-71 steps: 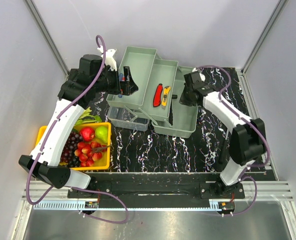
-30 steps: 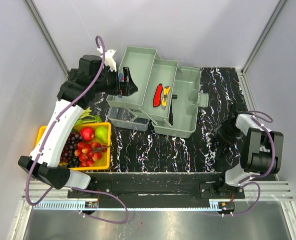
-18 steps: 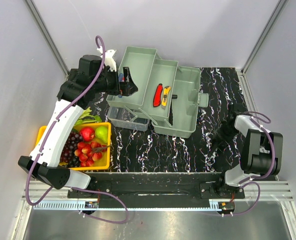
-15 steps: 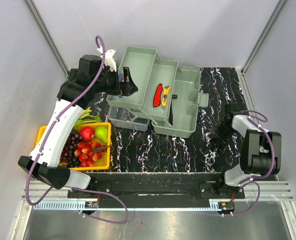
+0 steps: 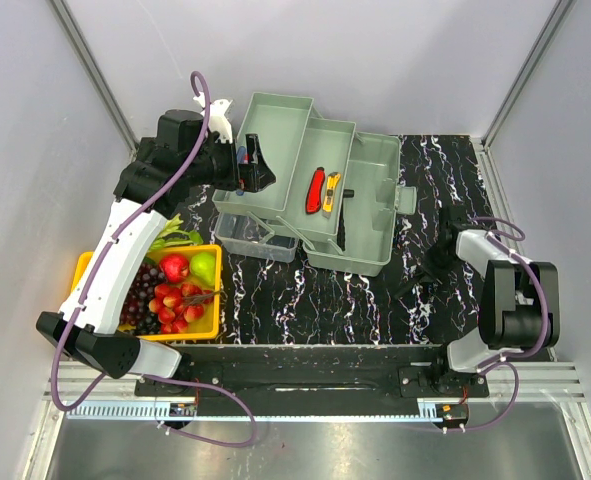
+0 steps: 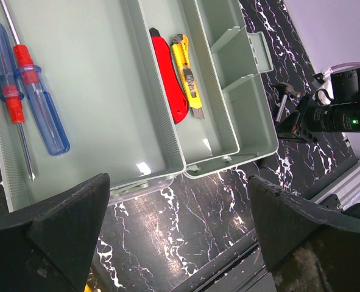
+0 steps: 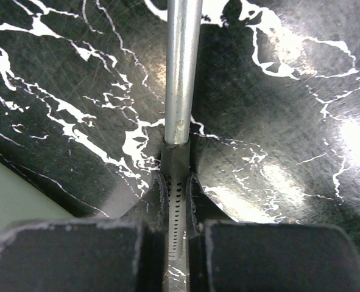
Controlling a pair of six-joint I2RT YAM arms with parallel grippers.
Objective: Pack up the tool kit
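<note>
The right claw (image 7: 176, 182) is pressed tight onto a slim silver metal-shafted tool (image 7: 183, 67), seemingly a small hammer. It is out on the black, white-veined marble-patterned worktop (image 5: 305, 290), towards the robot's right edge. I cannot tell whether the tool is lifted clear. Its shaft runs straight out from between the fingers, in line with the claw. The large pale grey-green translucent plastic toolbox (image 5: 370, 215) lies open with its trays folded out, to the left of that claw and farther from the bases, near but apart. I'd judge the carry goes left and away, with the right arm the closer one to the deep right-hand compartment. The left claw (image 6: 178, 182), spread wide and holding nothing, hangs over the left end of the toolbox, where two blue-handled screwdrivers (image 6: 45, 121) lie. A red plastic utility knife (image 6: 167, 76) sits beside a yellow utility knife (image 6: 189, 73) in the middle tray.
</note>
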